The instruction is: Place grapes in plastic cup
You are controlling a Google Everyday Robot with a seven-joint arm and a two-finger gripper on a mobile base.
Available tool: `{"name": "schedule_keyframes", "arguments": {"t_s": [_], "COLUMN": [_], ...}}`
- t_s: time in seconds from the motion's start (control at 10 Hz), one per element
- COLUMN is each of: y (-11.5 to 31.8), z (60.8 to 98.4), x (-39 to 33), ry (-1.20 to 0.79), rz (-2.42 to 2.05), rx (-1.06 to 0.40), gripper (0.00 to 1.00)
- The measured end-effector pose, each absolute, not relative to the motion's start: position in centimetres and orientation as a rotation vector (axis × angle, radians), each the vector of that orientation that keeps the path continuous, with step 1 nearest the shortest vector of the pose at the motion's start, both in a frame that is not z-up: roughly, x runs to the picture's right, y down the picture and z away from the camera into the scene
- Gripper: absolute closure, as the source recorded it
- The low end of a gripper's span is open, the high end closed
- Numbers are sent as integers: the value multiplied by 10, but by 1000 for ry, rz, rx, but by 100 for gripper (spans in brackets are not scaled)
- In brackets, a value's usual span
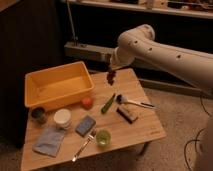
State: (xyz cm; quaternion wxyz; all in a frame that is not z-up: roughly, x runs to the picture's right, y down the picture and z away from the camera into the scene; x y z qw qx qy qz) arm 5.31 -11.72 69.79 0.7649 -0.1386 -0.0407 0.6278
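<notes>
A small bunch of dark reddish-purple grapes (111,76) hangs in the air over the back edge of the wooden table (145,131), right of the yellow bin. My gripper (112,69) is directly above the bunch and shut on its top, at the end of the white arm that reaches in from the right. The plastic cup (103,137), short and translucent light green, stands upright near the table's front edge, well in front of the grapes and lower. It looks empty.
A yellow bin (35,90) fills the back left. An orange-red fruit (87,102), a green vegetable (108,103), a brush (133,102) and a dark block (127,114) lie mid-table. A white bowl (62,118), dark container (38,114), blue sponge (85,125), cloth (49,141) and fork (84,145) sit front left.
</notes>
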Motion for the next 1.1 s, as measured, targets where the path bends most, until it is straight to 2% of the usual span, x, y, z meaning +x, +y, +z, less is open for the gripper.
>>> {"name": "schedule_keyframes", "arguments": {"t_s": [0.4, 0.7, 0.9, 1.1], "y": [-66, -24, -2, 25], "z": [606, 553, 537, 541], "x": [43, 37, 42, 37], "ry": [-121, -152, -176, -201], "rz": [1288, 1219, 1182, 1150], "rx": [-289, -317, -344, -384], "gripper": [100, 100, 100, 100]}}
